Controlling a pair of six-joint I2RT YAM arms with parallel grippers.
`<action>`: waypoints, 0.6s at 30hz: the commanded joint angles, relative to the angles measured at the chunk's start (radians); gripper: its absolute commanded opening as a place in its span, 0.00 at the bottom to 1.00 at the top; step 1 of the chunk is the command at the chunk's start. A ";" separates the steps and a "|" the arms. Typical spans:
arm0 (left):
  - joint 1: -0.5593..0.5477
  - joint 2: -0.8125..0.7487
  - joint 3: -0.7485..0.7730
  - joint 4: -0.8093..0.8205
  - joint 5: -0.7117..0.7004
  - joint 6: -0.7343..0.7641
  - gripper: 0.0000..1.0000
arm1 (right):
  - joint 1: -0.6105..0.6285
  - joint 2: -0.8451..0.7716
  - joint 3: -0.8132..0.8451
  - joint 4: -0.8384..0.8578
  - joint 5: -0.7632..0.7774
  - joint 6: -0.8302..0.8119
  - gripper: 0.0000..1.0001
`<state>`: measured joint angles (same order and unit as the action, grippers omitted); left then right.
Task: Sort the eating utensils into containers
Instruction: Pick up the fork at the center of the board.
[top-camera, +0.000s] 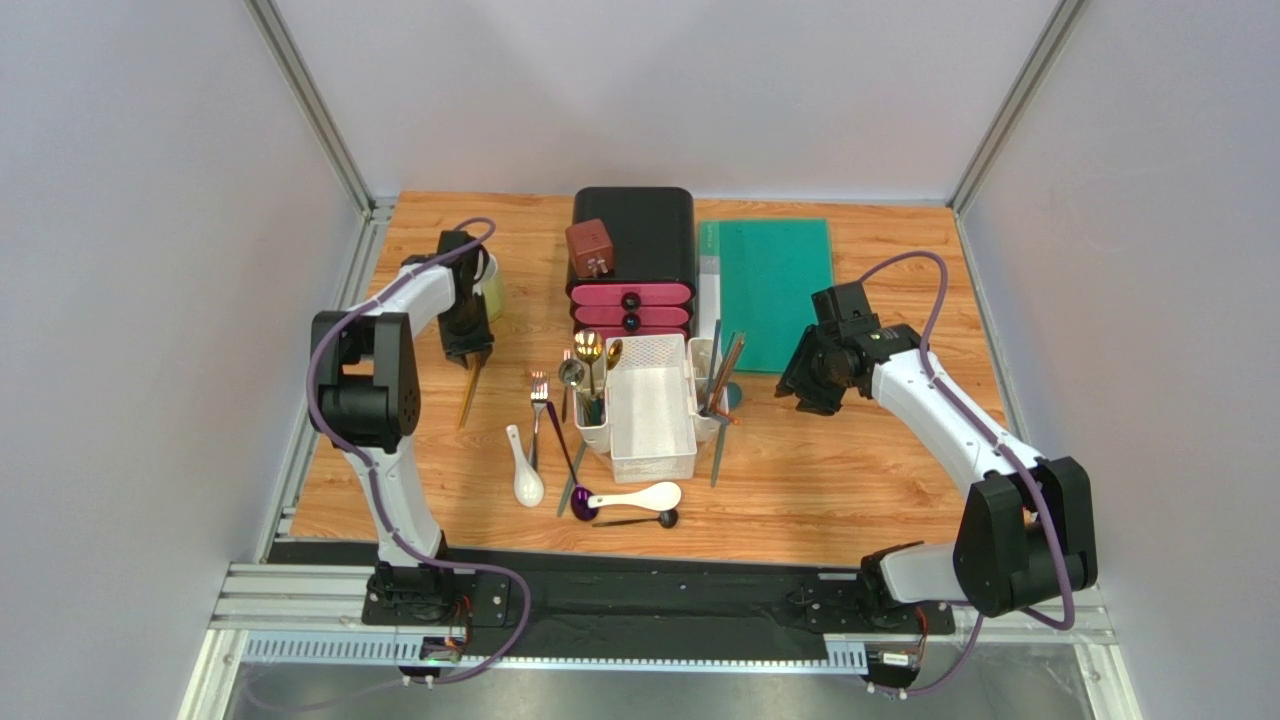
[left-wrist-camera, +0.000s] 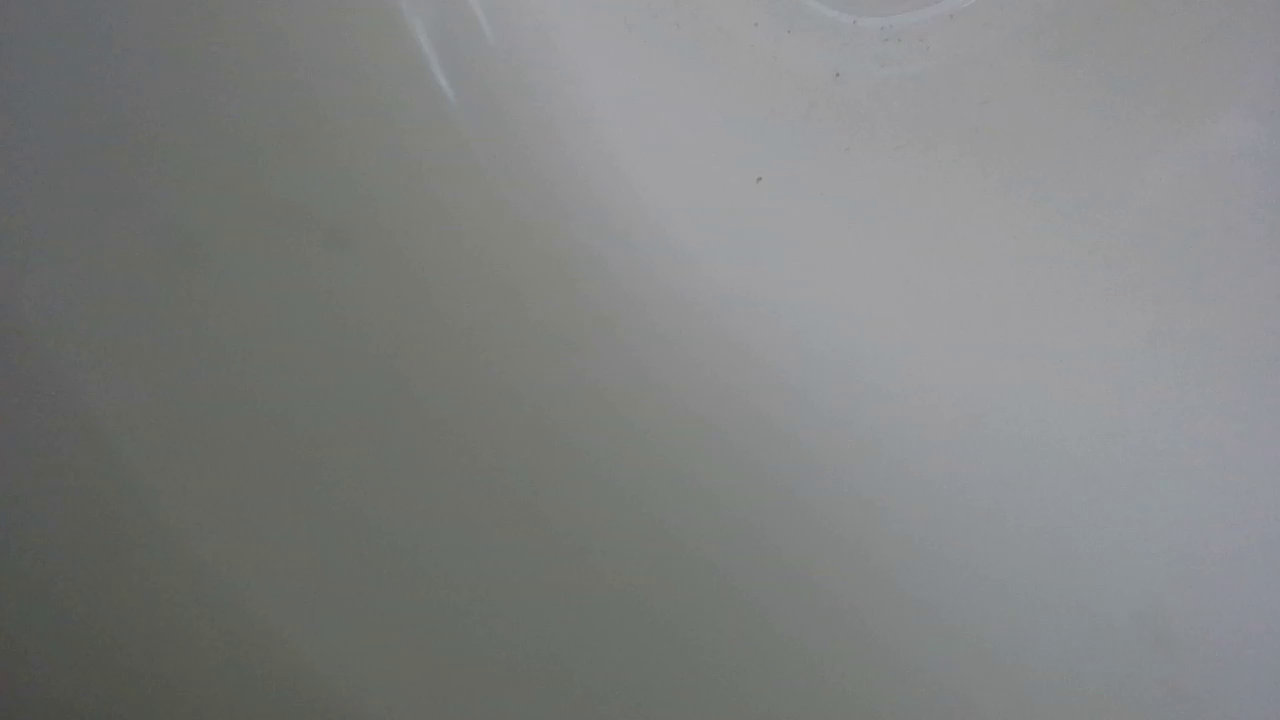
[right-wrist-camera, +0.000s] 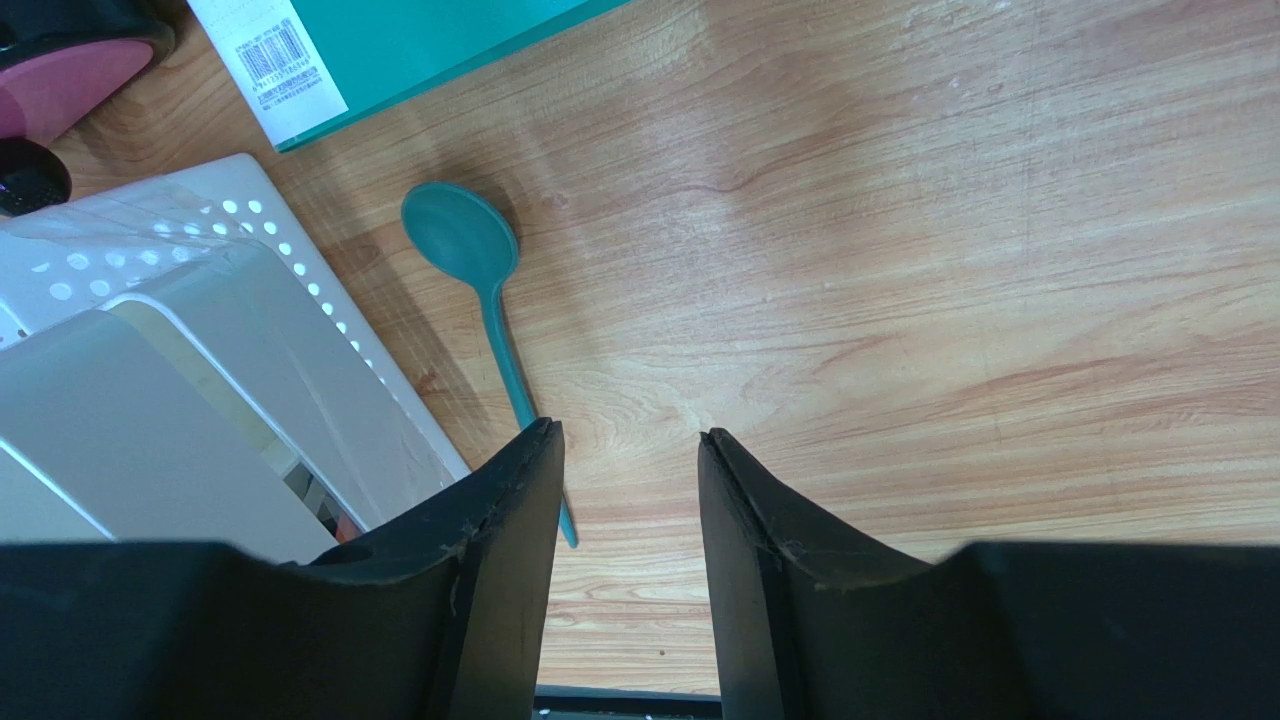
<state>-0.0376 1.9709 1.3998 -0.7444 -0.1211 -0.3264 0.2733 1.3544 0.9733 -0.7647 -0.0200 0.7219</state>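
Observation:
The white caddy (top-camera: 649, 402) stands mid-table, with gold spoons (top-camera: 591, 351) upright in its left side bin and chopsticks (top-camera: 723, 375) in its right one. Loose on the wood lie a fork (top-camera: 538, 399), two white ceramic spoons (top-camera: 523, 471) (top-camera: 639, 497), a purple spoon (top-camera: 583, 500), a black spoon (top-camera: 639, 519) and a dark chopstick (top-camera: 718, 450). A wooden chopstick (top-camera: 470, 398) runs from the tip of my left gripper (top-camera: 467, 345); its jaws do not show, and its wrist view is plain grey. My right gripper (right-wrist-camera: 631, 435) hangs open over bare wood beside the caddy (right-wrist-camera: 181, 345), with a teal spoon (right-wrist-camera: 478, 270) by its left finger.
A black-and-pink drawer box (top-camera: 631, 263) with a small brown box (top-camera: 591, 248) on it stands behind the caddy. A teal mat (top-camera: 769, 285) lies at the back right. A pale yellow mug (top-camera: 492, 288) sits just behind the left gripper. Grey walls close both sides.

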 joint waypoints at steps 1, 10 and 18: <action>0.008 -0.052 0.034 -0.004 -0.012 0.013 0.39 | -0.005 -0.005 0.025 0.019 -0.005 0.011 0.43; 0.010 -0.044 0.039 -0.006 -0.031 0.012 0.39 | -0.005 -0.003 0.025 0.018 -0.005 0.007 0.43; 0.019 -0.020 0.048 -0.016 -0.035 0.009 0.38 | -0.005 0.011 0.036 0.018 -0.009 0.005 0.43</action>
<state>-0.0357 1.9701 1.4044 -0.7540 -0.1406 -0.3264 0.2733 1.3556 0.9733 -0.7647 -0.0204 0.7219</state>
